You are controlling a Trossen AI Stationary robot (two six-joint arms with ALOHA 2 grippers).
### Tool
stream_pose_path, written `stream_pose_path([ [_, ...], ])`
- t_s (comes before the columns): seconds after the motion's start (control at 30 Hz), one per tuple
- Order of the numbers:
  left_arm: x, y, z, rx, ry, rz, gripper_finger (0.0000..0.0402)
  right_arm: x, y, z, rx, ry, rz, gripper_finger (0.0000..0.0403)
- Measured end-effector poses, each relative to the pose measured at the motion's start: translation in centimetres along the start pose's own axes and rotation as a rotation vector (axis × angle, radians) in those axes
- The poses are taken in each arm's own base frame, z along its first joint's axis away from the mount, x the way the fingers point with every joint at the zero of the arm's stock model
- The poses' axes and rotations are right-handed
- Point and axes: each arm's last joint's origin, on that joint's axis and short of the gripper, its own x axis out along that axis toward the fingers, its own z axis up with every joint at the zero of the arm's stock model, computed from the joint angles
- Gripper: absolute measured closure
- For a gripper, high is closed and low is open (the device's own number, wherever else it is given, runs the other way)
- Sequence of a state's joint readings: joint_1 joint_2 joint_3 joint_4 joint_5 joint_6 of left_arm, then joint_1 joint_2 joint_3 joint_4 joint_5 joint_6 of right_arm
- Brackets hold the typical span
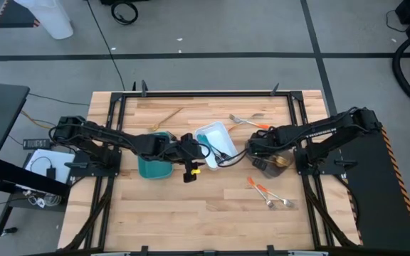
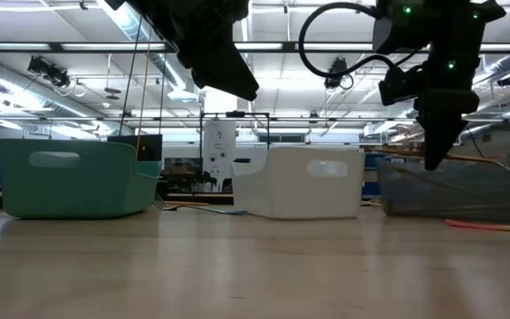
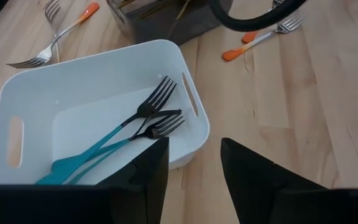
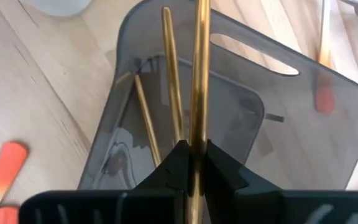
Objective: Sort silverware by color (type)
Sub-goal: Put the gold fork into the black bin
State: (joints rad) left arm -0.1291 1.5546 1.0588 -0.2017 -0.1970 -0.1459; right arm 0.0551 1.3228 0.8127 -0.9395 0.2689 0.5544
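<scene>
Over grey tray (image 4: 229,118): right pincer (image 4: 192,163) clamped on gold utensil (image 4: 199,74) mid-shaft; thin, light, stiff, slick metal, prob. pivots. Left pincer (image 3: 194,165) open, empty, by white tray (image 3: 17,93).

Grey floor (image 1: 226,28) with dark tape lines, black cables (image 1: 123,12) lying loose; ceiling strip lights (image 2: 34,46) over open workshop hall; light wood tabletop (image 1: 212,206).
</scene>
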Motion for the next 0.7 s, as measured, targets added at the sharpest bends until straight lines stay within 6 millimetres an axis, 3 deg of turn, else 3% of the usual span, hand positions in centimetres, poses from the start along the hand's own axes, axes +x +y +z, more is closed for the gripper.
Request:
stream_pose_path([
  [0.3, 0.0, 0.01, 0.0, 0.001, 0.0, 0.0, 0.0247, -0.01, -0.16, -0.29, 0.04, 0.032, -0.011, 0.0362],
  [0.7, 0.01, 0.01, -0.01, 0.001, 0.001, 0.0, 0.0247, -0.21, -0.63, -0.09, 0.046, 0.115, 0.064, 0.0294],
])
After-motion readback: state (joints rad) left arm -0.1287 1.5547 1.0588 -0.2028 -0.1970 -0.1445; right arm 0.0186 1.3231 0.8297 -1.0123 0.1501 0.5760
